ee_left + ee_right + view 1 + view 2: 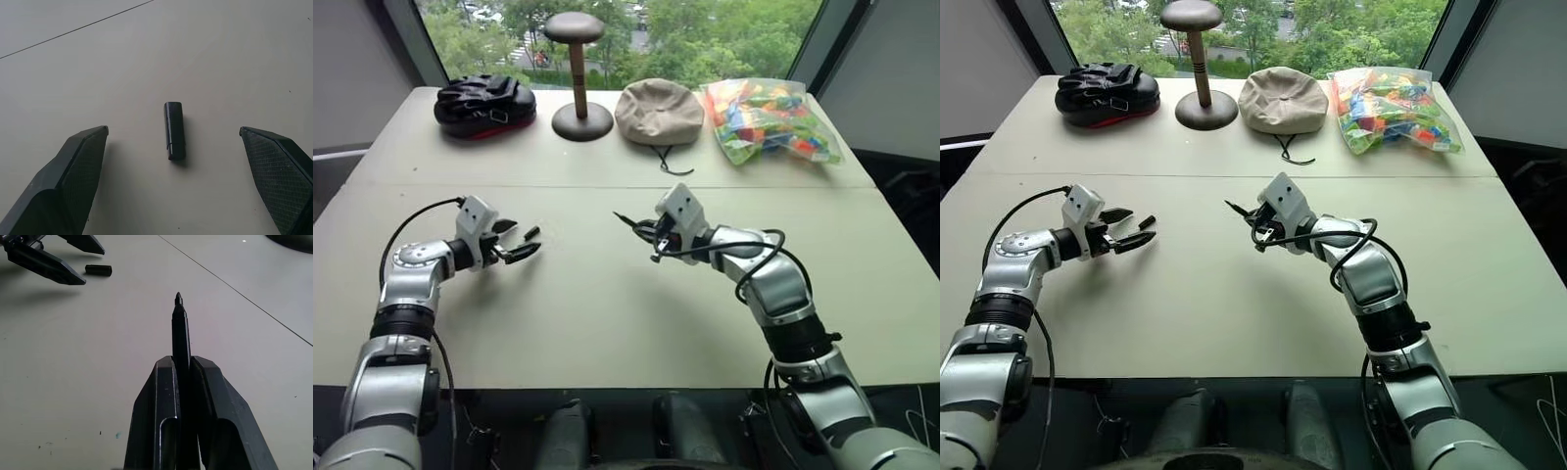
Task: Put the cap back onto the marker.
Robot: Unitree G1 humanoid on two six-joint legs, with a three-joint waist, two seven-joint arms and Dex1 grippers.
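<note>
Your cap (174, 130) lies flat on the table (607, 313), uncapped from the marker, centred between the spread fingers (73, 171) of your left gripper (513, 241) — jaws wide, gripping nothing, neither finger touching the cap. In the head view the cap sits at about 3 o'clock from that gripper. Well apart at 3 o'clock, your right gripper (183, 382) is clamped tight on the marker (181, 333), its bare pointed tip sticking out past the fingertips toward the cap, clear of the tabletop. Along the far edge at 12 o'clock — a black glove (484, 103), a wooden stand (579, 73), a beige hat (658, 113), a bag of coloured blocks (769, 117).
</note>
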